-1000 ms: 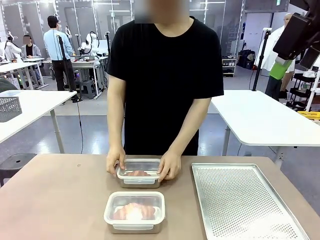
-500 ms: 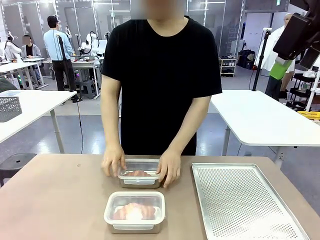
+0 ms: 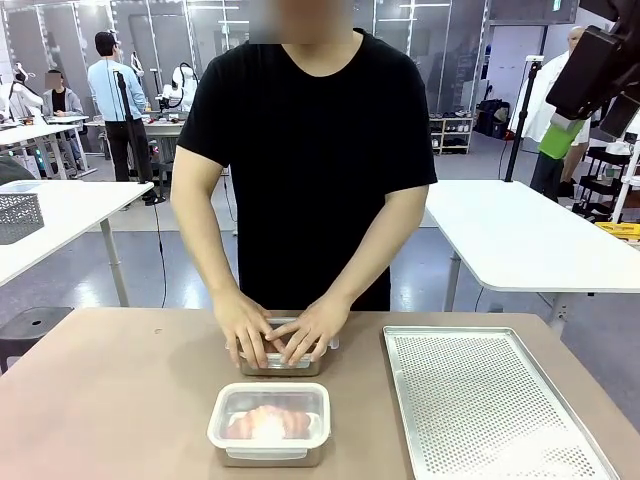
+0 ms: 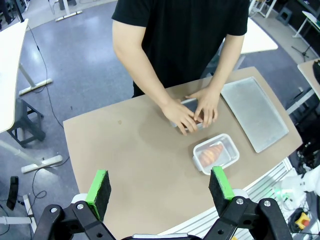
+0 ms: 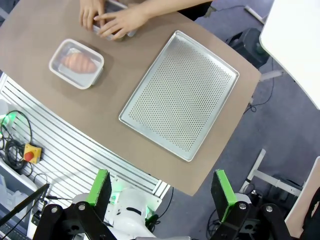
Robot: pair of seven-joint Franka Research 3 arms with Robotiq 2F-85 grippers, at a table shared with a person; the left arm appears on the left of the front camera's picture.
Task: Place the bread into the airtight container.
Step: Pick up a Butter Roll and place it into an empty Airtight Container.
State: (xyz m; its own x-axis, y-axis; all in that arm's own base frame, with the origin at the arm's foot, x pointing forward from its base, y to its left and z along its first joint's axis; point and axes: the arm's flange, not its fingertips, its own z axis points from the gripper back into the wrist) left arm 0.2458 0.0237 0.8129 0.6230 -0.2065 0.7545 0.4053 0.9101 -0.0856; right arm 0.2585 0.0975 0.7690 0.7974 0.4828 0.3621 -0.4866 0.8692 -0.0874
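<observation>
Two airtight containers stand on the brown table. The near container [image 3: 268, 424] has its clear lid on, and a golden bread [image 3: 262, 420] shows through it. A person presses both hands [image 3: 280, 338] flat on the lid of the far container [image 3: 285, 366], hiding what is inside. Seen from the left wrist, the near container [image 4: 216, 154] lies below the hands [image 4: 194, 113]. My left gripper [image 4: 160, 187] hangs open high above the table, holding nothing. My right gripper [image 5: 161, 190] is open and high too, far from the lidded container [image 5: 76, 62].
A perforated metal tray [image 3: 490, 410] lies to the right of the containers, also seen as the tray [image 5: 180, 95] and the tray [image 4: 255, 112]. White tables stand beyond the person. A cable and a red button box [image 5: 30, 154] sit below the table edge.
The person leaned in and moved both hands from the sides of the far container onto its lid. Neither gripper nor the near container has moved.
</observation>
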